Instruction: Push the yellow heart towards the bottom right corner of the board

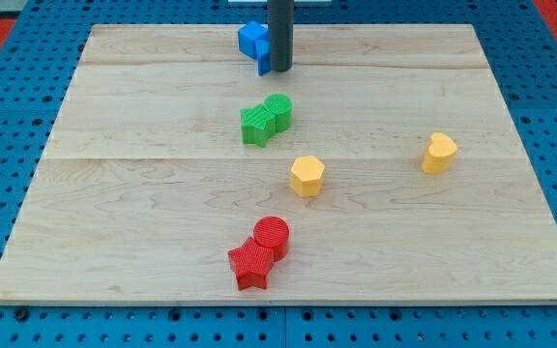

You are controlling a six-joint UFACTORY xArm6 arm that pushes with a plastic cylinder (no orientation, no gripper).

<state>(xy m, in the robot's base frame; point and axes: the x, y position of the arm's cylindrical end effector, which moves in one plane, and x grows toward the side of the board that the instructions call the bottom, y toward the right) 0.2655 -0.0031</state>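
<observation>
The yellow heart (pixel 439 152) lies on the wooden board (pixel 143 232) at the view's right, about mid-height. My tip (pixel 280 71) is near the view's top centre, far to the upper left of the heart. It stands right beside the blue blocks (pixel 253 43), partly hiding them. A yellow hexagon (pixel 307 176) lies near the board's centre.
A green star (pixel 255 126) and a green cylinder (pixel 278 111) touch each other above the centre. A red cylinder (pixel 272 235) and a red star (pixel 250 264) touch each other near the view's bottom centre. Blue pegboard surrounds the board.
</observation>
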